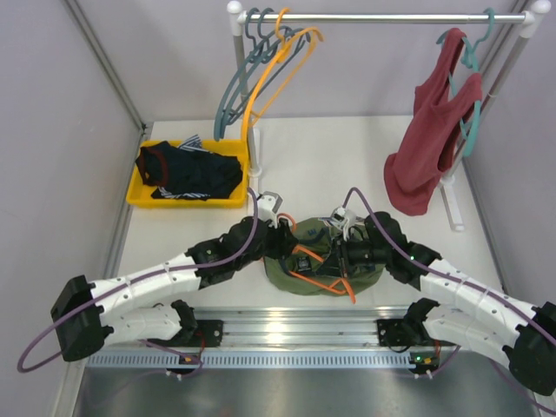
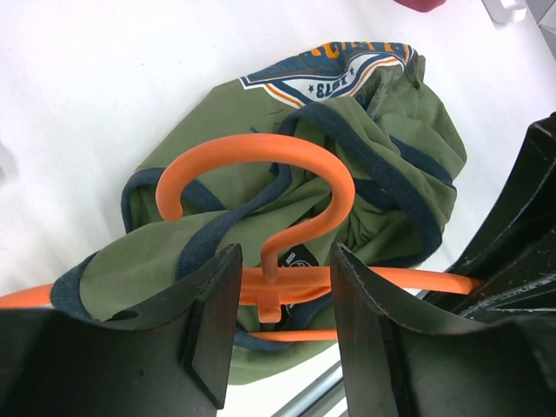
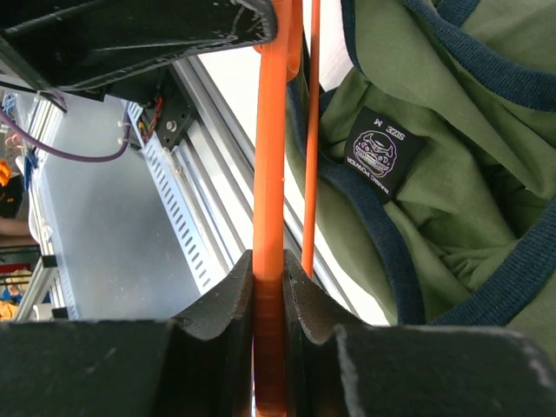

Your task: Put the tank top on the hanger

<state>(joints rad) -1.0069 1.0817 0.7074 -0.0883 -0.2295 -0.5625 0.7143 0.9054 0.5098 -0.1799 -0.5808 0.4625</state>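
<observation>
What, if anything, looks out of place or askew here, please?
The olive tank top lies bunched in a heap rather than spread flat, and the orange hanger lies tangled in it, a navy-trimmed strap crossing behind its hook. The right claw pinches one hanger arm; the left claw stands open around its neck.

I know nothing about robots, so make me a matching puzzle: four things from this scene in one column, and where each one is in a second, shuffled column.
Things:
1. olive-green tank top
2. reddish-orange hanger
3. dark red tank top
4. dark striped garment

Places:
A. hanging from the rail
B. in the yellow bin
C. pinched between the right arm's fingers
D. crumpled on the table between the two arms

Pairs: 1-D, 2-C, 3-A, 4-B.
</observation>
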